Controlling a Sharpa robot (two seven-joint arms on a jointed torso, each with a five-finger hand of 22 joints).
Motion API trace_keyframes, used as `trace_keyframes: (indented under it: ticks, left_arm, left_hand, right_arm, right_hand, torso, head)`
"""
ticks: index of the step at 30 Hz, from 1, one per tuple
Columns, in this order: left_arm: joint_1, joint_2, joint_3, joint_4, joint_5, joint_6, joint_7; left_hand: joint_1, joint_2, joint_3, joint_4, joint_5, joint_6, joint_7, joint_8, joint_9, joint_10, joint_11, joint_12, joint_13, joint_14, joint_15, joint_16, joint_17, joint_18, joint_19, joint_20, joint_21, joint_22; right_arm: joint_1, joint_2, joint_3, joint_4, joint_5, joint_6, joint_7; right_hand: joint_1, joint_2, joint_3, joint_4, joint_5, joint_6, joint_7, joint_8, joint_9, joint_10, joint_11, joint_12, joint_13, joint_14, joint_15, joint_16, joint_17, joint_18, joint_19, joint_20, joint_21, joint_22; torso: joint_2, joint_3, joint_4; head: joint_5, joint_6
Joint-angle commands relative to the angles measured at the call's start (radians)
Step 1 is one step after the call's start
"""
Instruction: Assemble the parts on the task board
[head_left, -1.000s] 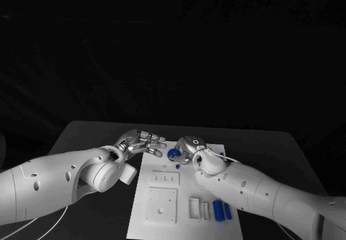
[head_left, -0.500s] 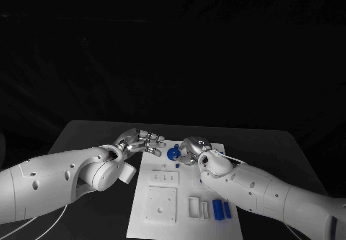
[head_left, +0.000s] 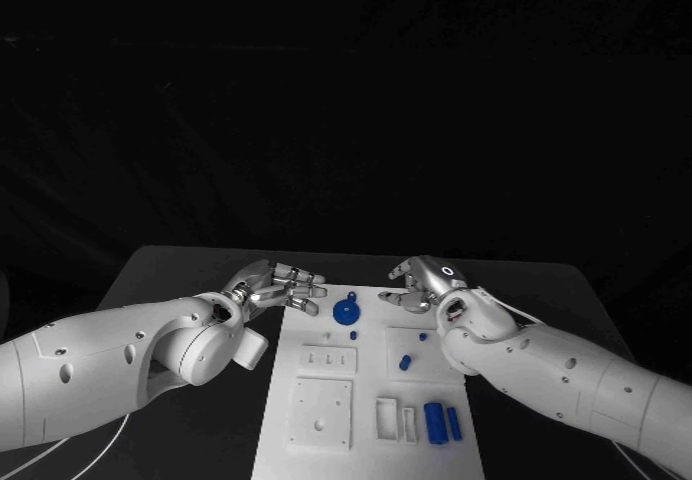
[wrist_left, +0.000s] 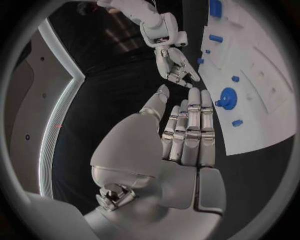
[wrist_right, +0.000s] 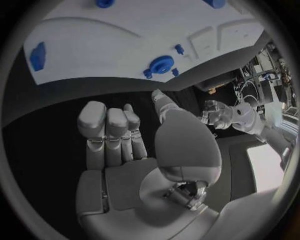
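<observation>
Item: blue disc (head_left: 346, 312), seated on the board (head_left: 368, 440), lay between my hands. Left hand (head_left: 277, 285) and right hand (head_left: 426, 275) both released, fingers apart, flanking it, I judged, to leave it clear.

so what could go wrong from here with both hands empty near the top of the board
1. The round blue disc part sits between the left hand and right hand; if both reach for it, their fingers could collide.
2. Small blue pegs lie loose beside it on the white task board; a sweeping approach might knock them off position.
</observation>
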Motion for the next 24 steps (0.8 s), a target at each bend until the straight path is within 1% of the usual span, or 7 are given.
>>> trace_keyframes:
  ticks: [1, 5, 8, 11, 12, 16, 24]
  left_arm:
    - [0.002, -0.002, 0.001, -0.001, -0.002, 0.01, 0.011]
    - [0.001, -0.006, 0.001, -0.006, -0.002, 0.003, 0.021]
    - [0.001, -0.007, 0.001, -0.01, -0.001, -0.009, 0.04]
    - [0.001, -0.007, 0.001, -0.017, 0.001, -0.014, 0.055]
    - [0.001, -0.007, 0.001, -0.02, 0.001, -0.013, 0.058]
    - [0.0, -0.006, 0.001, -0.033, 0.002, -0.004, 0.064]
    - [-0.004, -0.003, 0.001, -0.055, 0.003, 0.01, 0.067]
  left_hand:
    - [-0.001, 0.002, 0.001, -0.005, 0.005, 0.002, 0.005, 0.004, 0.001, -0.007, 0.003, 0.004, 0.002, -0.007, -0.001, 0.002, -0.002, -0.004, -0.006, 0.003, 0.003, -0.001]
    - [-0.001, 0.003, 0.002, -0.006, 0.005, 0.003, 0.005, 0.004, 0.001, -0.006, 0.003, 0.004, 0.002, -0.01, 0.0, 0.0, -0.002, -0.005, -0.009, 0.004, 0.003, -0.001]
    - [0.001, 0.004, 0.004, -0.008, 0.008, 0.006, 0.003, 0.005, 0.001, 0.004, 0.0, 0.004, 0.002, -0.008, -0.002, 0.001, -0.002, -0.005, -0.009, 0.003, 0.004, 0.0]
    - [0.003, 0.006, 0.009, -0.012, 0.014, 0.008, 0.002, 0.004, 0.001, 0.019, -0.004, 0.004, 0.001, -0.009, -0.003, 0.0, -0.003, -0.006, -0.011, 0.001, 0.006, 0.001]
    - [-0.001, 0.006, 0.013, -0.015, 0.014, 0.009, 0.002, 0.004, 0.001, 0.023, -0.005, 0.004, 0.001, -0.011, -0.003, -0.002, -0.005, -0.007, -0.015, 0.001, 0.007, 0.002]
    - [-0.004, 0.006, 0.016, -0.018, 0.015, 0.008, 0.002, 0.004, 0.001, 0.024, -0.005, 0.004, 0.001, -0.013, -0.001, -0.006, -0.006, -0.008, -0.019, 0.002, 0.006, 0.002]
    - [-0.015, 0.004, 0.03, -0.029, 0.014, 0.008, 0.002, 0.004, 0.001, 0.019, -0.003, 0.004, 0.001, -0.012, 0.0, -0.013, -0.01, -0.008, -0.023, 0.003, 0.008, 0.004]
  right_arm:
    - [0.0, -0.043, 0.014, 0.009, 0.167, 0.061, 0.183]
    - [0.0, -0.101, 0.033, 0.011, 0.228, 0.126, 0.274]
    - [-0.001, -0.13, 0.04, 0.001, 0.253, 0.165, 0.324]
    - [-0.007, -0.149, 0.045, -0.019, 0.291, 0.214, 0.372]
    - [-0.01, -0.153, 0.046, -0.026, 0.3, 0.226, 0.383]
    - [-0.018, -0.158, 0.051, -0.059, 0.311, 0.253, 0.41]
    - [-0.031, -0.145, 0.053, -0.121, 0.292, 0.28, 0.426]
  right_hand:
    - [0.044, 0.019, -0.027, -0.051, 0.02, -0.004, 0.004, -0.002, -0.001, -0.01, 0.004, 0.001, -0.003, -0.003, 0.007, -0.003, 0.007, 0.008, 0.02, 0.008, -0.004, 0.113]
    - [0.105, 0.058, -0.085, -0.167, 0.135, 0.003, 0.007, -0.002, -0.002, -0.022, 0.004, -0.004, -0.009, -0.009, 0.009, -0.014, 0.003, 0.006, 0.008, 0.009, -0.028, 0.108]
    - [0.103, 0.075, -0.095, -0.243, 0.161, 0.005, 0.009, -0.003, -0.002, -0.026, 0.006, -0.005, -0.012, -0.012, 0.009, -0.016, 0.003, 0.002, 0.003, 0.009, -0.03, 0.108]
    - [0.096, 0.095, -0.089, -0.292, 0.169, -0.008, -0.008, -0.002, -0.002, -0.027, -0.01, -0.008, -0.016, -0.012, -0.002, -0.015, 0.007, -0.006, 0.0, -0.001, -0.026, 0.108]
    - [0.085, 0.106, -0.099, -0.316, 0.17, -0.011, -0.006, -0.002, -0.002, -0.028, -0.009, -0.009, -0.016, -0.012, -0.002, -0.015, 0.009, -0.007, -0.001, -0.003, -0.024, 0.108]
    - [0.09, 0.101, -0.126, -0.323, 0.18, -0.026, -0.01, -0.001, -0.001, -0.03, -0.015, -0.013, -0.019, -0.014, -0.006, -0.018, 0.009, -0.008, -0.004, -0.005, -0.024, 0.108]
    - [0.125, 0.093, -0.132, -0.34, 0.178, -0.087, -0.016, -0.004, -0.003, -0.042, -0.024, -0.027, -0.026, -0.022, -0.011, -0.026, 0.007, -0.011, -0.012, -0.01, -0.04, 0.105]
  torso:
    - [-0.002, 0.0082, -0.0127]
    - [-0.004, 0.016, -0.0206]
    - [-0.004, 0.021, -0.0254]
    - [-0.005, 0.0279, -0.0279]
    - [-0.004, 0.0271, -0.026]
    - [-0.004, 0.0359, -0.0266]
    - [-0.002, 0.0473, -0.0259]
  head:
    - [0.004, 0.0]
    - [0.008, -0.001]
    - [0.011, -0.001]
    - [0.013, 0.002]
    - [0.011, 0.002]
    - [0.01, -0.002]
    - [0.008, -0.005]
